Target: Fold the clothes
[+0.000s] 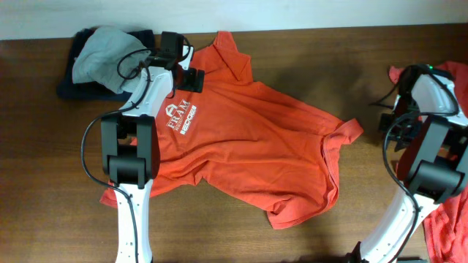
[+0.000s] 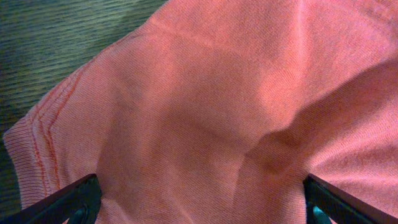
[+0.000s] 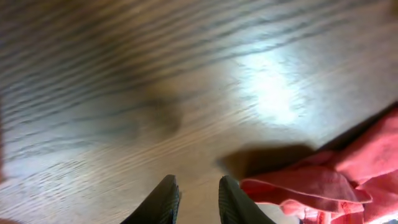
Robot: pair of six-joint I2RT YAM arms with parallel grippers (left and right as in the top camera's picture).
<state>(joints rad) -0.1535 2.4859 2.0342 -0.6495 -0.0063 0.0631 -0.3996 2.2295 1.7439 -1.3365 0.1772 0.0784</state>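
At the middle of the table (image 1: 307, 51) the T-shirt (image 1: 248, 139) lies spread but rumpled, white print upward, one sleeve reaching toward the right. Nothing on it is folded yet, so this piece looks to be at the flattening stage. The left gripper (image 2: 200, 202) hangs low over its upper-left part, jaws wide apart with bare fabric between them and a stitched hem (image 2: 43, 149) just to one side. That placement suits taking a pinch of cloth near an edge, where a pull would smooth the creases rather than bunch them. Out at the right edge of the table the right gripper (image 3: 198, 199) hovers over bare wood, its jaws nearly together with only a narrow empty gap — moving, clear of the shirt, just beside a second orange-red garment (image 3: 329, 180) heaped there. A grey cloth (image 1: 102, 51) on a dark blue one sits at the far left corner, apart from the shirt.
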